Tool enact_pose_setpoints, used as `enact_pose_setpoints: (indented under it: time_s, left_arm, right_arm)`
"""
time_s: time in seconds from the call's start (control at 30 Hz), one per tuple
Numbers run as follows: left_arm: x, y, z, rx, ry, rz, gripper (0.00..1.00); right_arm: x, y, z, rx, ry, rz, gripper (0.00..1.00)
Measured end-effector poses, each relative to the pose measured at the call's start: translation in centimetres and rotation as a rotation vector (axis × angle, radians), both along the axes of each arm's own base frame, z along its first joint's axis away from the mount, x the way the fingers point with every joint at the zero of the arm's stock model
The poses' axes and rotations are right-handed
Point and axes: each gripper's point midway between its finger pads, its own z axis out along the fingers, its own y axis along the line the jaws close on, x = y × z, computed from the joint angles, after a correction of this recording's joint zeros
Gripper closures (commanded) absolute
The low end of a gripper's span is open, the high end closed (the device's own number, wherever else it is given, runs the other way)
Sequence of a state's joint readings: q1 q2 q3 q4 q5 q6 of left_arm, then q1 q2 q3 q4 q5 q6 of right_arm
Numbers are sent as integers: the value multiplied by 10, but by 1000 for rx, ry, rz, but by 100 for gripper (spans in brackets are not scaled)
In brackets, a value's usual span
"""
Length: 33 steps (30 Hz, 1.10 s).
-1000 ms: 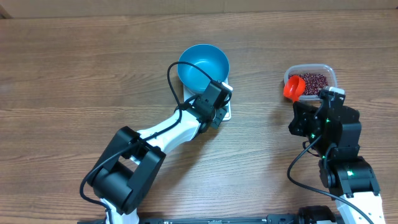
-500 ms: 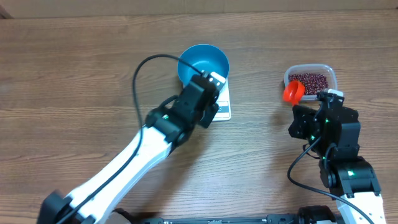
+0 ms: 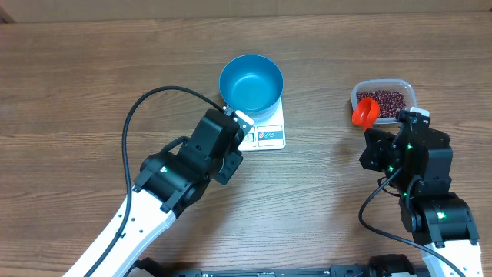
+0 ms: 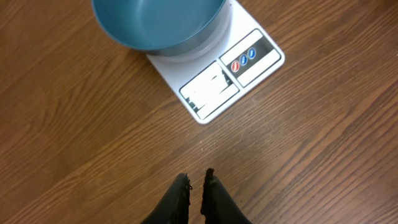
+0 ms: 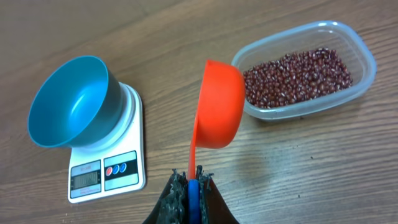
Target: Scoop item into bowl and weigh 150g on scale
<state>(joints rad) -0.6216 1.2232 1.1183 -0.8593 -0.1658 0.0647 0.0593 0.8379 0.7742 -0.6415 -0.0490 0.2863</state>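
Observation:
The blue bowl [image 3: 251, 83] [image 4: 158, 22] [image 5: 68, 102] stands on the white scale [image 3: 269, 135] [image 4: 230, 74] [image 5: 106, 174] and looks empty. Small red-brown beans, the item [image 3: 387, 100] [image 5: 298, 71], fill a clear plastic tub [image 3: 407, 91] [image 5: 367, 59]. My right gripper [image 3: 378, 137] [image 5: 193, 177] is shut on the handle of an orange scoop [image 3: 364, 113] [image 5: 217, 106]. The scoop is tipped on its side just left of the tub, its inside hidden. My left gripper [image 4: 197, 177] hovers over bare wood in front of the scale, jaws a narrow gap apart and holding nothing.
The left arm [image 3: 184, 165] reaches in from the lower left and ends just short of the scale's front left corner. A black cable [image 3: 134, 115] loops above that arm. The right arm's body [image 3: 419, 169] stands near the front right edge, below the tub.
My left arm has drawn back from the scale toward the lower left, and its jaws have parted slightly. The right arm and the scoop have barely shifted.

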Motion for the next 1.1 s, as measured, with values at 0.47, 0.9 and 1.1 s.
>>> enact_pose_setpoints:
  time_s: [0.47,0.9,1.1]
  left_arm:
    - [3,10,2,42,-21,2,0]
    - [18,17,24,-134,12,-35,0]
    - [17,16,24,-136,13,-44,0]
  right_arm:
    - [-9,0,-2,-3,47,5,97]
    - [-10,4,30,-28,25,58,97]
    - [0,5,40,-62,70,86,97]
